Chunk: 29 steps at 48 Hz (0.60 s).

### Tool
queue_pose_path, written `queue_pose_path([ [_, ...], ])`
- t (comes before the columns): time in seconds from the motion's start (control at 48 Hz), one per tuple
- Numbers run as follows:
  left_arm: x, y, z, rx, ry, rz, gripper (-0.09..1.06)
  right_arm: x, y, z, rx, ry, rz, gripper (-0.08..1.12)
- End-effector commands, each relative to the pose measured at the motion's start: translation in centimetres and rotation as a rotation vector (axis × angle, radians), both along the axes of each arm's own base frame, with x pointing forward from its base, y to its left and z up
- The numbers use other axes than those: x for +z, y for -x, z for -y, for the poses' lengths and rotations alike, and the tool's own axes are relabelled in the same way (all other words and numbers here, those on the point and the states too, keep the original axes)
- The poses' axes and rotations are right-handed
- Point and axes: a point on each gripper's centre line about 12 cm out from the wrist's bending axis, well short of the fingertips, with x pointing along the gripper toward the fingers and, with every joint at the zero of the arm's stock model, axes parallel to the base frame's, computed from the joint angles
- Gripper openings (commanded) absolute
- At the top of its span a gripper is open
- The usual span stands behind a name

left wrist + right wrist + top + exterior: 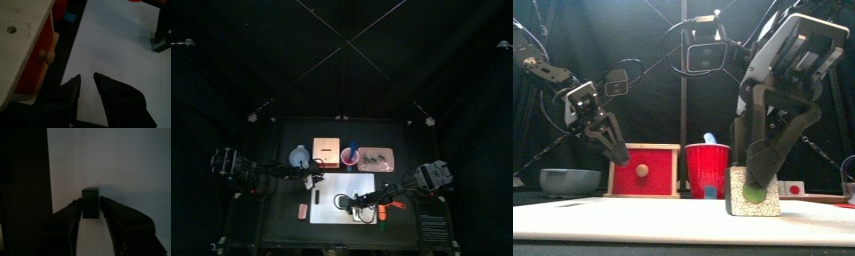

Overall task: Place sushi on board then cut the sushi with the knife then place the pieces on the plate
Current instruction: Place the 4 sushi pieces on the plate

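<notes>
On the flat white cutting board [633, 222], right of its middle, a block of toy sushi, dark green with a pale speckled face [755, 203], stands upright. It is clamped from above between the jaws of the right gripper [91, 199], apparently to seat it squarely for cutting. The left gripper [87, 78] hovers empty over the board's left edge, jaws narrowly parted, free to fetch a knife. Behind the board stand a pale wooden box with a red drawer front [645, 170], a red plastic cup [708, 170] holding the blue toy knife [710, 138], a blue-grey bowl [569, 181] and the flat pink tray [374, 158]. Nothing appears to bar the way to the cup, but the right arm crowds the block from above.
</notes>
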Motion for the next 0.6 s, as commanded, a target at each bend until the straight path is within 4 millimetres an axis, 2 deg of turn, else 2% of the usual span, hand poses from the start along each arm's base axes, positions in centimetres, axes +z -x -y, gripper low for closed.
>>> queue_pose_path([
  [0.021, 0.7, -0.5, -0.2, 0.005, -0.003, 0.027, 0.7, 1.8, -0.4, 0.2, -0.003, -0.007, 0.046, 0.61],
  [0.083, 0.7, -0.5, -0.2, 0.004, -0.004, 0.027, 0.7, 2.1, 0.0, 0.5, -0.008, -0.005, 0.043, 0.59],
  [0.146, 0.8, -0.6, -0.2, 0.003, -0.005, 0.03, 0.7, 2.8, 0.5, 1.8, -0.035, -0.003, 0.037, 0.59],
  [0.333, 0.9, -0.6, -0.2, 0.001, -0.007, 0.031, 0.7, 5.1, 3.4, 7.7, -0.169, 0.006, 0.04, 0.59],
  [0.5, 0.9, -0.5, 0.0, -0.005, -0.007, 0.031, 0.7, 6.4, 7.4, 13.0, -0.325, 0.01, 0.012, 0.59],
  [0.604, 0.9, -0.6, 0.0, -0.004, -0.006, 0.035, 0.7, 6.2, 10.1, 15.5, -0.414, 0.014, -0.041, 0.59],
])
